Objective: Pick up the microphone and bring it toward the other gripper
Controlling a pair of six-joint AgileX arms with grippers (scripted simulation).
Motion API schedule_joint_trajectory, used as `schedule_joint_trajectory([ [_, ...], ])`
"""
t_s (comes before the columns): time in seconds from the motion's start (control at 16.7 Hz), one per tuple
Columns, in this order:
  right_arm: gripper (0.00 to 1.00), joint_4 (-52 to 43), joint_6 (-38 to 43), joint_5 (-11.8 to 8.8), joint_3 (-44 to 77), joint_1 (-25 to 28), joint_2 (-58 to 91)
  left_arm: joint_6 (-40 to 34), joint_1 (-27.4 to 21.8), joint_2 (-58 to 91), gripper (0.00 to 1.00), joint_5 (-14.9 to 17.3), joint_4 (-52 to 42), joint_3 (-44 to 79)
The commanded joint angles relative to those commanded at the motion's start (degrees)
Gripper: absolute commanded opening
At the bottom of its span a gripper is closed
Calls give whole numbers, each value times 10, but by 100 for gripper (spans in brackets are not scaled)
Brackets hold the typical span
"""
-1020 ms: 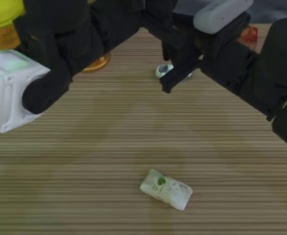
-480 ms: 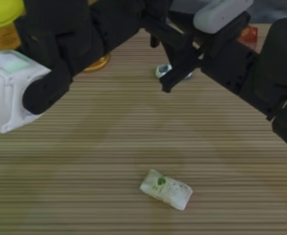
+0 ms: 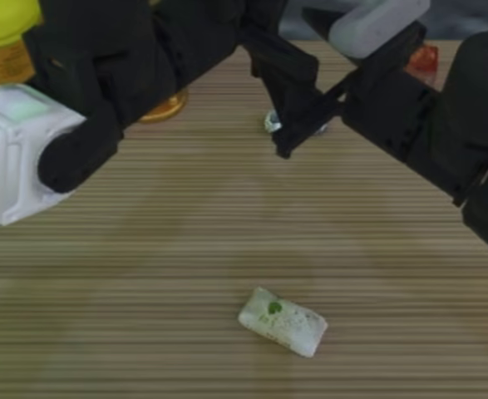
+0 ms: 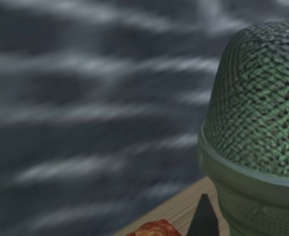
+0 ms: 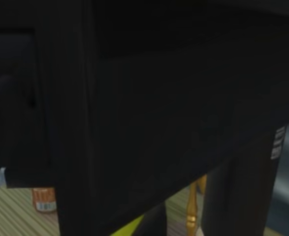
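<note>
While the right gripper [image 3: 300, 125] hangs over the far middle of the table [image 3: 144, 249], it is clamped on the microphone [image 3: 271, 122], of which you see only a bit of the silver-grey head peeking out on the left side of the black fingers. The left gripper [image 3: 289, 79] sits just beside it, nearly touching from the far side; you cannot tell from these views whether it is wide or narrow. In the left wrist view the mesh head of the microphone [image 4: 257, 123] fills one side of the picture at very close range, with a red-orange object [image 4: 153, 229] on the table beyond it.

For labels, look at the white packet [image 3: 282, 322] lying alone on the near middle of the table: it carries a small green mark, but its writing is too small to read. At the far left corner stands a yellow-capped container [image 3: 2, 33] with an orange body; its contents are not visible. A golden object [image 3: 167, 108] sits partly under the left arm. The right wrist view is dark, mostly blocked by black arm parts.
</note>
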Motion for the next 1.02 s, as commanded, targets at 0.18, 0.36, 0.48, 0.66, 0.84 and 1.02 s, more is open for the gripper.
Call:
schedule_joint_trajectory([
  [0.18, 100, 0, 0, 0, 0, 0, 0, 0, 0, 0, 0, 0, 0, 0],
  [0.36, 100, 0, -2, 2, -6, -3, 6, 4, 1, -5, 0, -6, -1, 6],
  [0.48, 100, -3, -2, 0, -15, -4, -4, 4, 6, -8, 0, 0, -1, 3],
  [0.66, 100, -13, -2, -9, -60, -11, -59, 4, 36, -27, 0, 25, -5, -13],
  [0.84, 100, -25, -1, -20, -115, -19, -130, 4, 75, -51, 0, 58, -8, -33],
  [1.02, 100, -29, -2, -26, -142, -23, -159, 4, 93, -62, 0, 74, -10, -43],
])
